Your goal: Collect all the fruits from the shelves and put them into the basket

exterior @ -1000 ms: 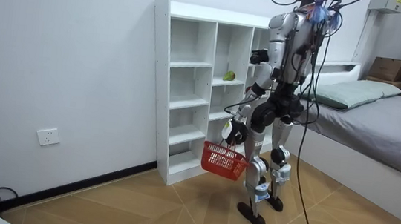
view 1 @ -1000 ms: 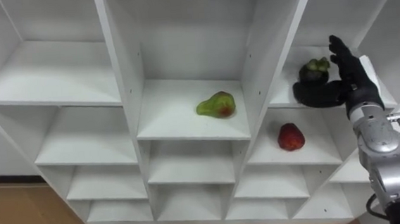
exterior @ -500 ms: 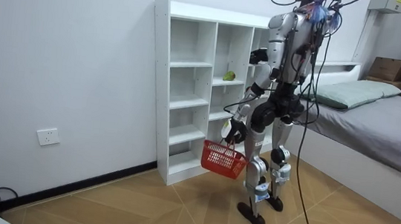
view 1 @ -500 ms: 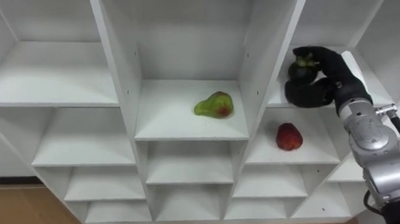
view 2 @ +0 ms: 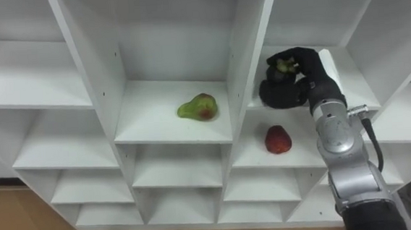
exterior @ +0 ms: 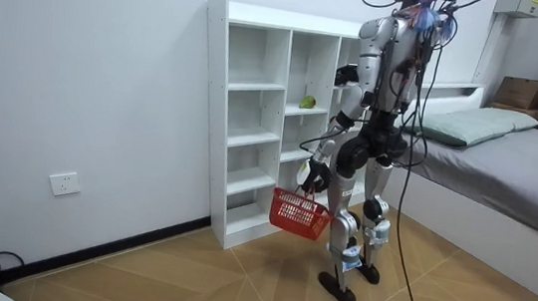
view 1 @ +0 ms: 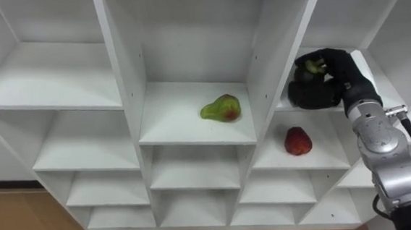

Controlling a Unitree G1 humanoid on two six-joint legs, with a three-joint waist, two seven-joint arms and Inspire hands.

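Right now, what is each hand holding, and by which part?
The right hand is curled round the dark, green-topped fruit, gripping its body below the green top. The left hand carries the red basket by its handle.

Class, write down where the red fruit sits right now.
In the eye views the red fruit lies right of centre, one compartment below the right hand gripping a dark fruit, lower right of the green pear.
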